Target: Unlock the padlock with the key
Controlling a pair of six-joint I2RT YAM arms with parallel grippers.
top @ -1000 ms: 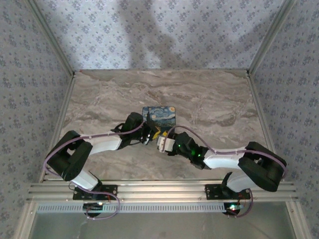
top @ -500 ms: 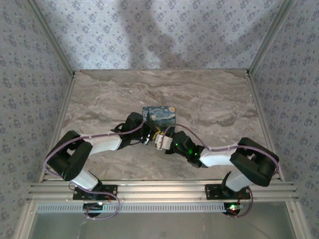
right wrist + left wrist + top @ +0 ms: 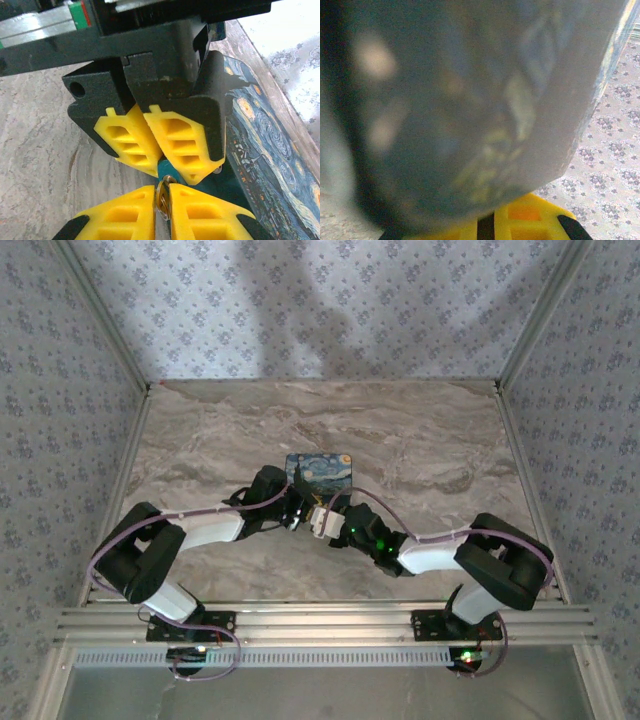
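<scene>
Both arms meet over the marble table (image 3: 420,440), just in front of the near edge of the starry-night box (image 3: 265,150).

1. Left gripper (image 3: 157,159): reaches in from the left of the box. The yellow fingers are pressed together, tip to tip, pinching the padlock (image 3: 163,168). Only a small blue-grey part of the padlock shows below the fingertips, close beside the near side of the box.
2. Right gripper (image 3: 161,195): faces the left gripper, tips almost touching it. The fingers are closed on the key (image 3: 163,199), a small metal piece standing directly under the padlock.
3. Left wrist view: blurred; a grey-blue surface sits close to the lens.
</scene>
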